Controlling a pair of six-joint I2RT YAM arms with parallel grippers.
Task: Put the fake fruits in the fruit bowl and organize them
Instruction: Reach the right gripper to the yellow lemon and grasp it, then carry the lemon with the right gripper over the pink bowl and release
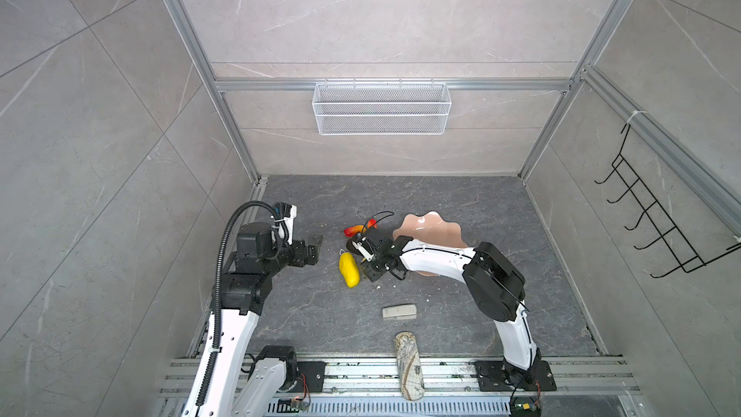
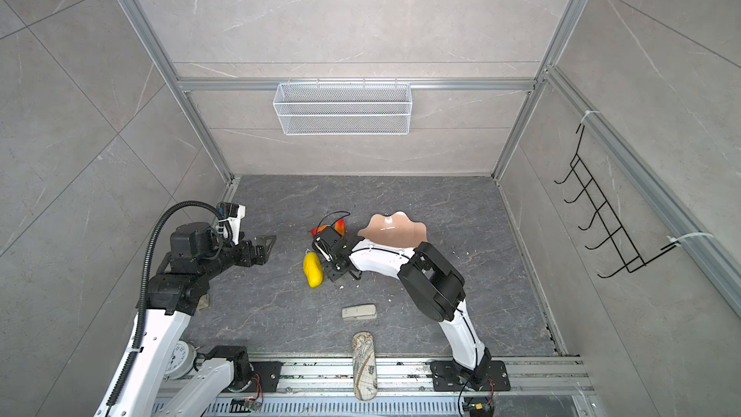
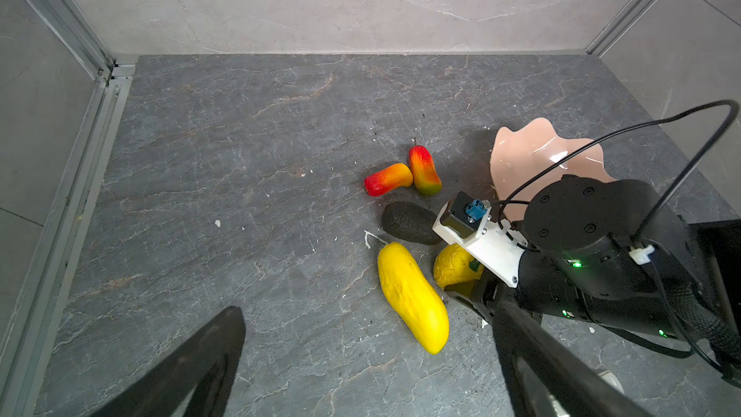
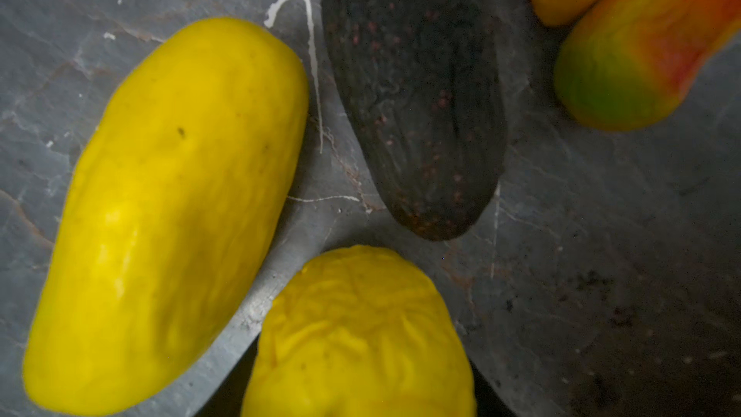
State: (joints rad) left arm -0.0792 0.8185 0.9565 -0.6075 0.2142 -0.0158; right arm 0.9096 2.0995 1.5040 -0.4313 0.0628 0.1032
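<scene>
Slate tabletop (image 1: 320, 314), tiled walls (image 1: 381, 14); left gripper (image 1: 314, 248) apart, right gripper (image 3: 461, 272) clamps round yellow fruit (image 4: 361, 334).

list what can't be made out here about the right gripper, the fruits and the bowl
right gripper: whether its jaws grip the round yellow fruit; the fruit itself hides the contact in the right wrist view, the camera mount in the left wrist view
pink bowl: near side behind the right arm, both top views
black-brown fruit: mostly under the right gripper, both top views
</scene>
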